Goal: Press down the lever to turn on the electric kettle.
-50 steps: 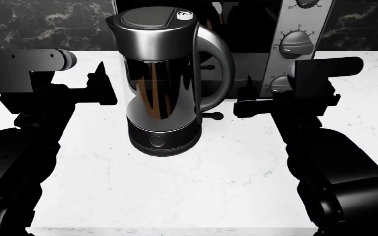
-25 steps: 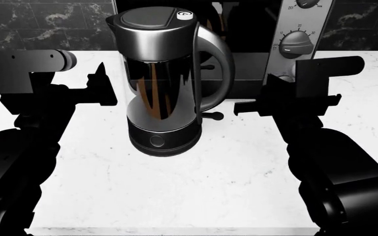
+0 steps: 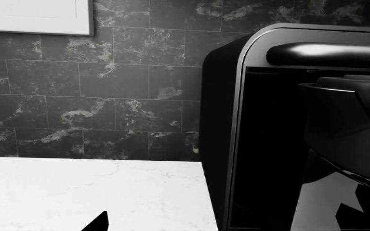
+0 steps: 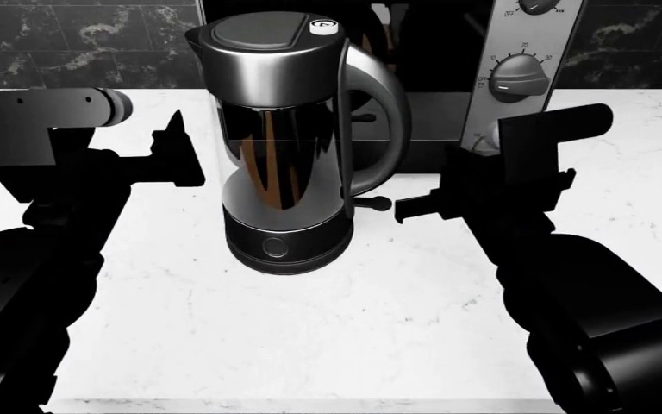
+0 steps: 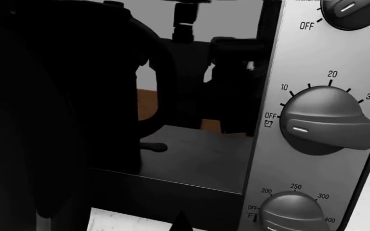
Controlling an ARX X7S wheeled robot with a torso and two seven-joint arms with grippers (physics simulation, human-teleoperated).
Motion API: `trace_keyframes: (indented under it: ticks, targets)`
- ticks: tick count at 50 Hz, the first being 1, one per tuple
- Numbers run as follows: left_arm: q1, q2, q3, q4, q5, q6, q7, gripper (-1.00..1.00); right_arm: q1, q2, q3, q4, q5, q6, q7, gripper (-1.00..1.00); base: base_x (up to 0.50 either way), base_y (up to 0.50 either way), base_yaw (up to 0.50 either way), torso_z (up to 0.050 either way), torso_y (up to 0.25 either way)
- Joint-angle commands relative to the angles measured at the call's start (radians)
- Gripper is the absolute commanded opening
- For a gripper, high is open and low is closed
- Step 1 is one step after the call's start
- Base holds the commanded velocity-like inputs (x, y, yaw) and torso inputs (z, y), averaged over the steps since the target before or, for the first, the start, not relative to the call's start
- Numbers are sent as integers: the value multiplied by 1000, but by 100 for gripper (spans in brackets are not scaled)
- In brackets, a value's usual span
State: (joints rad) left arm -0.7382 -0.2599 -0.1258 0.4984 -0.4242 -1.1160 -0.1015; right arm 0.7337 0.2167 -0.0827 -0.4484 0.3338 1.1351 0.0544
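Observation:
The electric kettle (image 4: 285,138) stands mid-counter, chrome and dark glass, its looped handle facing right. The lever (image 4: 371,203), a small black stub with a knob tip, sticks out to the right under the handle's foot. My right gripper (image 4: 406,210) is shut and empty, its tip farther back than the knob and to the right of it, apparently a little apart. In the right wrist view the kettle (image 5: 56,110) is a dark silhouette and the lever (image 5: 154,147) shows by the handle's foot. My left gripper (image 4: 182,155) is open and empty, left of the kettle's body.
A silver oven (image 4: 521,78) with round dials stands right behind the kettle; its dial panel (image 5: 320,120) fills the right part of the right wrist view, and its dark side (image 3: 223,144) shows in the right half of the left wrist view. A black tiled wall (image 3: 108,96) backs the white marble counter (image 4: 308,336).
My right gripper has moved slightly left and down, its tip still by the oven's lower dial, short of the lever. The left arm and the kettle have not moved.

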Motion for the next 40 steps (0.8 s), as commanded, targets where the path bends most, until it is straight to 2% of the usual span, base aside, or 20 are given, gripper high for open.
trace_keyframes:
  ticks: [1,40]
  targets:
    - [-3,-2,-1,1,-7,-3,-5,100,-5,11,-13,-21,26,26,-19,-100,0,0,0,0,0]
    - [0,-6,4,-7,-25,5,-18,100,41,-12,-60,-34,98,165,-19,-100,0,0,0,0,0]
